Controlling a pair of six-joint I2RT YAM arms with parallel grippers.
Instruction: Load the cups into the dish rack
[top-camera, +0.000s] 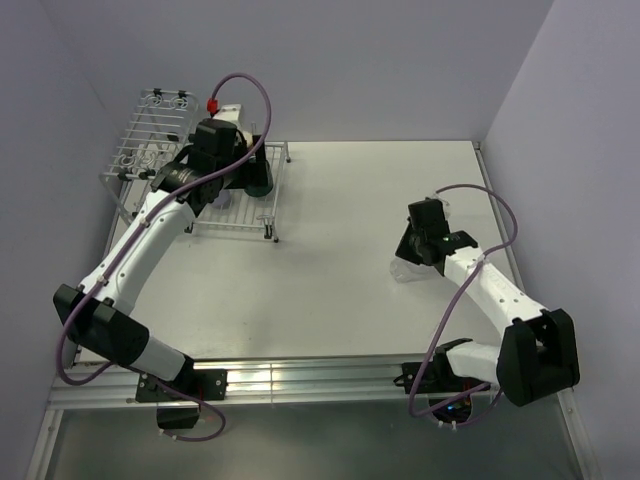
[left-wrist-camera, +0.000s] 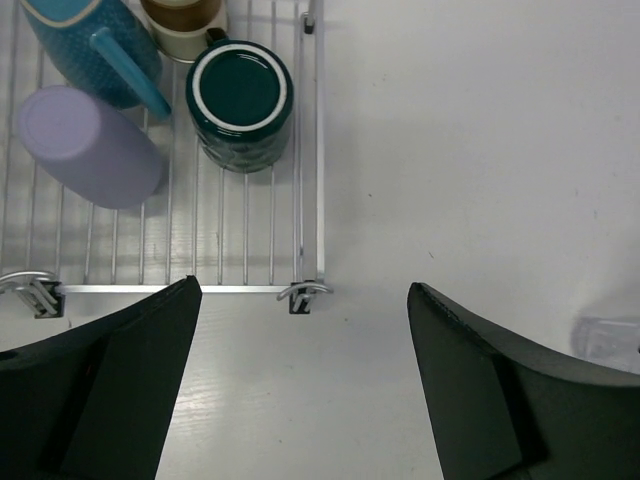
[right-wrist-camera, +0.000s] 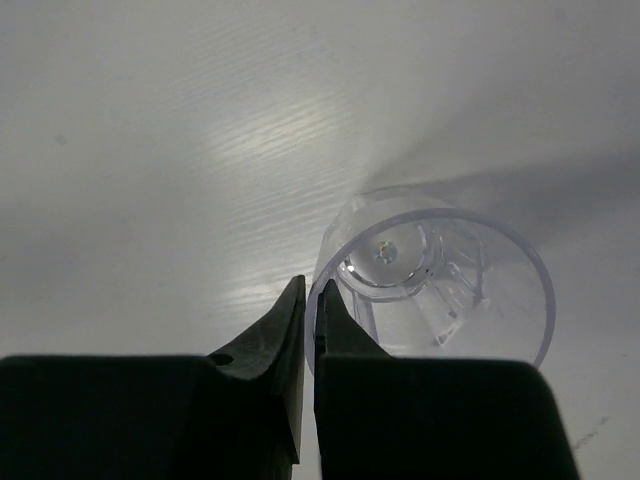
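The white wire dish rack (top-camera: 160, 130) stands at the far left. In the left wrist view its flat grid (left-wrist-camera: 310, 200) holds the dark teal mug (left-wrist-camera: 240, 100) upside down, the lavender tumbler (left-wrist-camera: 90, 145), the light-blue mug (left-wrist-camera: 90, 45) and the tan-brown cup (left-wrist-camera: 185, 20). My left gripper (left-wrist-camera: 305, 400) is open and empty, over the table just in front of the rack's corner; it also shows in the top view (top-camera: 240, 165). My right gripper (right-wrist-camera: 312, 300) is shut on the rim of the clear tumbler (right-wrist-camera: 440, 280), one finger inside and one outside, at mid-right of the table (top-camera: 405, 268).
The rack's taller basket part (top-camera: 165, 105) is at the back left by the wall. The table's right edge (top-camera: 500, 220) runs close behind the right arm. Walls close in the table on the left, the back and the right.
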